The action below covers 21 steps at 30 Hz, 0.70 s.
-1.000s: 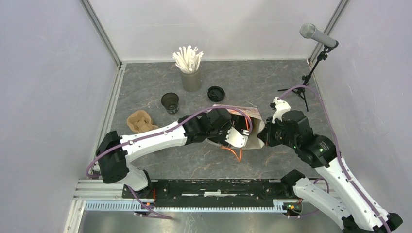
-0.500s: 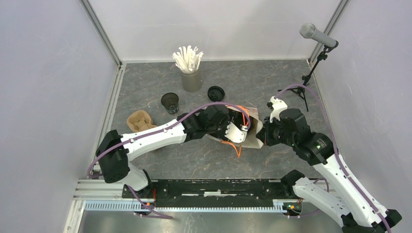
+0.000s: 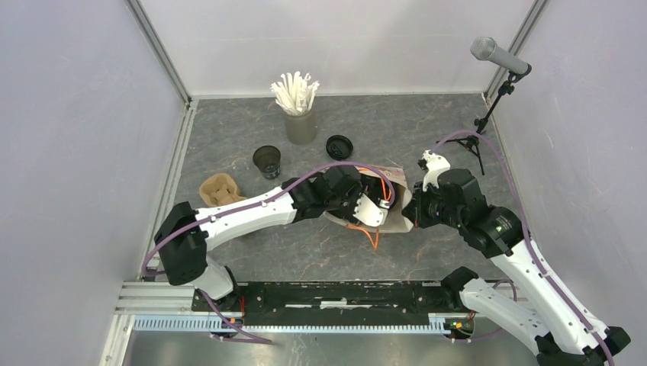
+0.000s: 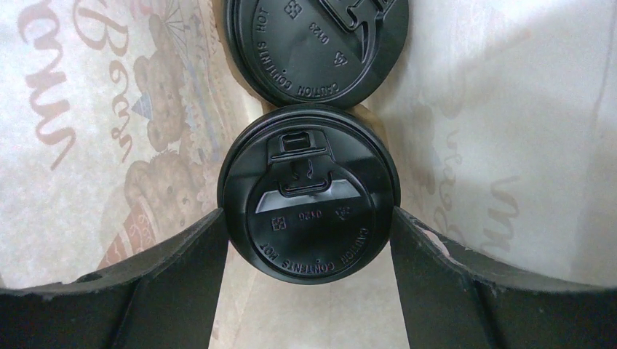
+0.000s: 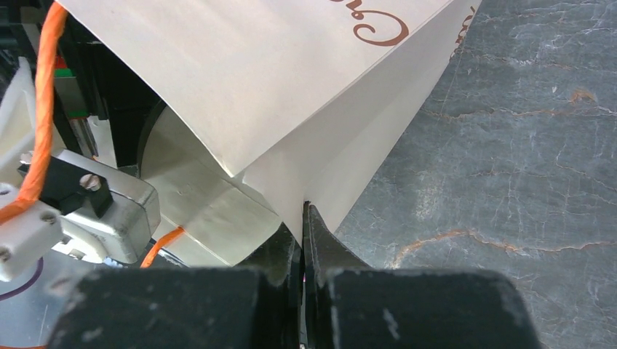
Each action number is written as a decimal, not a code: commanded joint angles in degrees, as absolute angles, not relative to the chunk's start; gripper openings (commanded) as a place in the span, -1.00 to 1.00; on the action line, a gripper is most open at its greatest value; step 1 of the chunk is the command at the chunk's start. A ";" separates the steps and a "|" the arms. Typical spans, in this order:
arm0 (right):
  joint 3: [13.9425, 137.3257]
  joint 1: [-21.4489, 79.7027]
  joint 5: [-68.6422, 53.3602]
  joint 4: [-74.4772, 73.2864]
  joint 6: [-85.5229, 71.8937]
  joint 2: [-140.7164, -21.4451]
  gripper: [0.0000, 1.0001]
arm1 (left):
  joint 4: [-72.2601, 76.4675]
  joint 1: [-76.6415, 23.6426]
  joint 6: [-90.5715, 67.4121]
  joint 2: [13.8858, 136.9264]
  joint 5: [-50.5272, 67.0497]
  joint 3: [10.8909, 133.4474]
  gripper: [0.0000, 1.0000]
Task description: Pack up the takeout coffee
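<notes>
There are two lidded black cups [image 4: 311, 211], one open black cup [image 3: 267, 160], one loose lid [image 3: 339, 146], one paper bag [image 5: 291, 73], one pulp carrier [image 3: 220, 189], one cup of straws [image 3: 300, 126].

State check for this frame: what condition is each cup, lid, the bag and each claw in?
paper bag: mouth open.
right claw: shut on the paper bag's edge.
lidded cup: lid on, inside the paper bag.
left claw: closed around the lidded cup.
second lidded cup: lid on, inside the paper bag, not gripped.
open cup: upright, no lid, outside.
loose lid: lying alone.
straw cup: upright, full of straws.
</notes>
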State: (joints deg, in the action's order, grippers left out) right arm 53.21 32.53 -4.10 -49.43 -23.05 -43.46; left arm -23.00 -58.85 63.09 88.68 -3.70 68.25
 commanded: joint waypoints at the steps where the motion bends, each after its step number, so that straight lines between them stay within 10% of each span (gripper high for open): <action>1: 55.13 32.57 -4.68 -48.76 -22.15 -43.28 -1.00 | -22.34 -58.80 62.79 90.16 -1.68 70.29 -0.56; 21: 57.07 32.52 -6.47 -49.16 -21.98 -44.70 -1.00 | -21.85 -58.91 62.20 90.40 -2.91 71.50 -0.59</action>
